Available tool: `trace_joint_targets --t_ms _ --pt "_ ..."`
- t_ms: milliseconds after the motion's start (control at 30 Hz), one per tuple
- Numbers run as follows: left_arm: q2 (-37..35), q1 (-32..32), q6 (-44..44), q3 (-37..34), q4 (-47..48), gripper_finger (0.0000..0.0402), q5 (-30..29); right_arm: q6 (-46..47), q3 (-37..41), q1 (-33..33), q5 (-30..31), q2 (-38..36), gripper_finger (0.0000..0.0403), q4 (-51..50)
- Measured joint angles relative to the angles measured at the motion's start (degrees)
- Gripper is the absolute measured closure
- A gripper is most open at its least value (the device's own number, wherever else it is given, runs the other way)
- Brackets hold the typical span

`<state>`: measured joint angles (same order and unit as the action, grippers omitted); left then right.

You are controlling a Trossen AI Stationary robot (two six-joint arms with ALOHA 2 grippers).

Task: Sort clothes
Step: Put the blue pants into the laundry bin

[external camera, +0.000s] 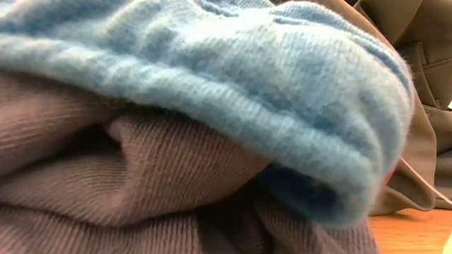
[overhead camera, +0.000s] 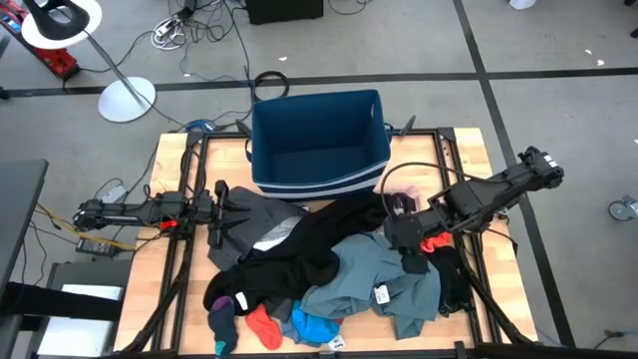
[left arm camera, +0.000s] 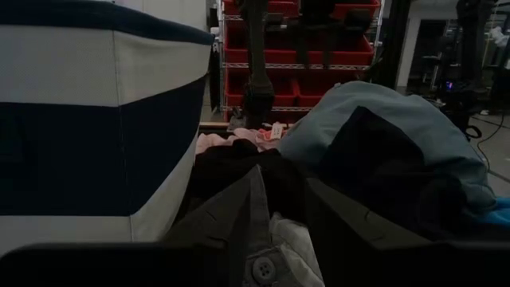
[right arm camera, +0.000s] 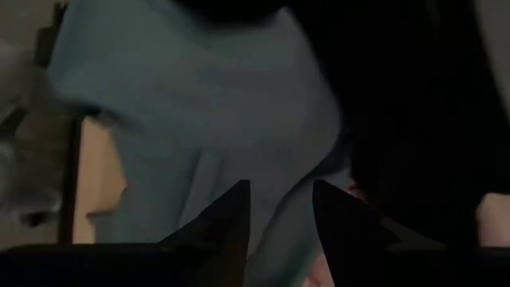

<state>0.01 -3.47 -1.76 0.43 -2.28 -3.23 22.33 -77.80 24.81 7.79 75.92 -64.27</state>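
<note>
The clothes lie in one pile across the table's middle. It holds a dark grey garment point(overhead camera: 254, 217), a black one point(overhead camera: 309, 249), a grey-teal one point(overhead camera: 379, 277), orange-red point(overhead camera: 264, 327) and bright blue point(overhead camera: 317, 327) pieces and a pale pink piece point(overhead camera: 403, 193). My left gripper point(overhead camera: 221, 211) is open at the pile's left edge; the dark grey garment's buttoned part point(left arm camera: 264, 263) shows between its fingers. My right gripper point(overhead camera: 411, 249) is open over the grey-teal garment point(right arm camera: 207, 104), pointing down at it. My left gripper comes level from the table's left, and dark grey cloth lies between its open fingers point(left arm camera: 351, 231). I cannot tell whether they touch it. My right gripper's open fingers point(right arm camera: 227, 219) stand over the grey-teal cloth. I cannot tell whether they touch it.
A blue fabric bin with white stripes point(overhead camera: 319, 140) stands at the table's far middle, right beside the left gripper in the left wrist view point(left arm camera: 80, 119). Blue knit cloth point(external camera: 233, 77) crosses the upper part of the low view. A lamp base point(overhead camera: 127, 99) and cables lie on the floor beyond the table.
</note>
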Motion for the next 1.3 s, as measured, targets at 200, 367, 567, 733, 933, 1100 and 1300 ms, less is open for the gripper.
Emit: trace_joint_targets --t_ms 200,367,567,733,933,1100,1300 --pt "0.0 0.0 0.0 0.0 0.0 0.0277 0.0 0.2 0.0 3.8 -0.5 0.7 0.0239 0.0" --pt "0.0 0.0 0.0 0.0 -0.1 0.0277 0.0 0.9 0.0 5.9 0.5 1.2 0.0226 0.8" --pt "0.0 0.0 0.0 0.0 0.0 0.0277 0.0 2.4 0.0 6.7 3.1 4.2 0.0195 0.9" --pt "0.0 0.0 0.0 0.0 0.0 0.0277 0.0 2.1 0.0 6.1 2.9 7.4 0.0145 1.4" --pt "0.0 0.0 0.0 0.0 0.0 0.0277 0.0 2.1 0.0 5.4 -0.1 9.8 0.0088 1.7" --pt "0.0 0.0 0.0 0.0 0.0 0.0277 0.0 3.3 0.1 4.5 -4.2 11.2 0.0076 1.9" --pt "0.0 0.0 0.0 0.0 0.0 0.0277 0.0 5.7 0.1 3.1 -13.0 8.7 0.0091 2.0"
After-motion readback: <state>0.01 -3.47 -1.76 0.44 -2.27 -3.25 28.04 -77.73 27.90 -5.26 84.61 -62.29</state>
